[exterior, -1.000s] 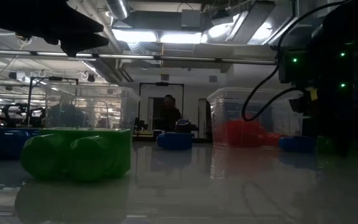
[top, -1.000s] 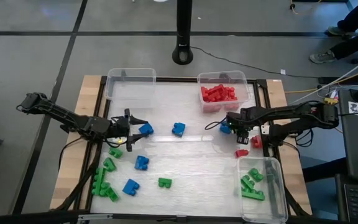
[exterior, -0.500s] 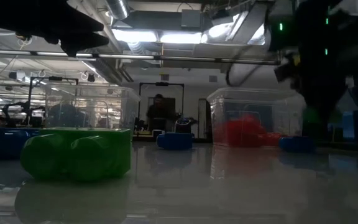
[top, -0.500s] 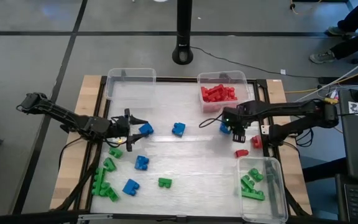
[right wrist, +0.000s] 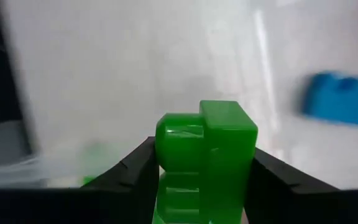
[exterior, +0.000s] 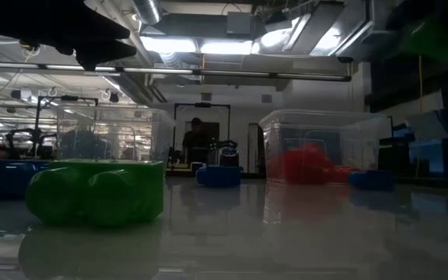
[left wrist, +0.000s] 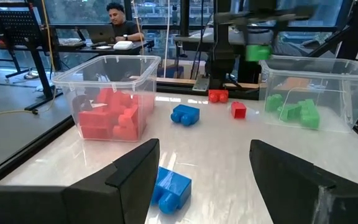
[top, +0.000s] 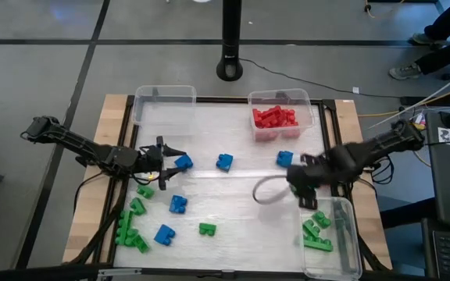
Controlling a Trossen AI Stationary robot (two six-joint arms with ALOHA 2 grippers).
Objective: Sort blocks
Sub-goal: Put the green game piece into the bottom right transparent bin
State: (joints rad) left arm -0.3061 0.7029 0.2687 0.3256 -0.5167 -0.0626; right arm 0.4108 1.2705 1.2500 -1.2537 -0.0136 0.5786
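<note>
My right gripper [right wrist: 204, 171] is shut on a green block [right wrist: 207, 149] high over the table's right side [top: 307, 183]. The left wrist view shows that block [left wrist: 258, 53] hanging in the air. My left gripper [top: 165, 160] stands open and level at the left. A blue block [left wrist: 169, 186] lies on the table just ahead of its fingers, untouched. Loose blue blocks [top: 224, 161] and green blocks [top: 135, 207] lie on the table. Two red blocks [left wrist: 217, 96] lie near the right arm. My right gripper pinches the green block by two opposite sides [right wrist: 163, 155] between its two fingers [right wrist: 135, 171]. The fingers come from above, pointing steeply down. The block is lifted clear of the table, its studded end toward the left in the right wrist view.
A clear bin of red blocks [top: 280, 117] stands at the far right and an empty clear bin [top: 164, 105] at the far left. A clear bin with green blocks [top: 330, 234] stands at the near right. Another blue block [top: 285, 158] lies beside the right arm.
My right gripper has risen from the table near the far-right blue block, carrying the green block up. It has swung toward the near edge and the bin of green blocks, tipping more steeply downward.
</note>
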